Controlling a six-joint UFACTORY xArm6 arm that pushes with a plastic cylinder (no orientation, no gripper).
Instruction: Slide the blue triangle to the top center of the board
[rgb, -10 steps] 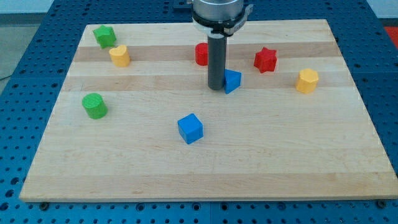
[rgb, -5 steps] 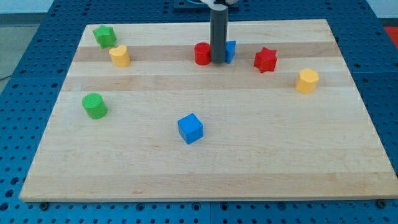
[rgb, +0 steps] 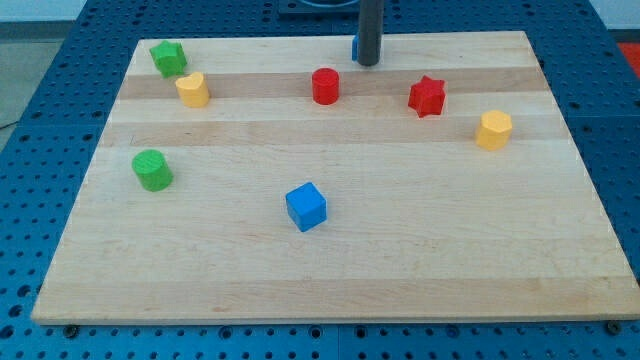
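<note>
A pale wooden board (rgb: 330, 260) is lying on a blue perforated table (rgb: 40, 120). Coloured blocks are sitting scattered on it, from nine to three o'clock.

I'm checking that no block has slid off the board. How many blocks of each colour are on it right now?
Green: 2, a star-like one and a cylinder
Yellow: 2, and
Red: 2, a cylinder and a star
Blue: 2, a cube and the blue triangle, mostly hidden behind my tip
Total: 8

Bright, even overhead light (soft short shadows); sharp focus, no glare.
</note>
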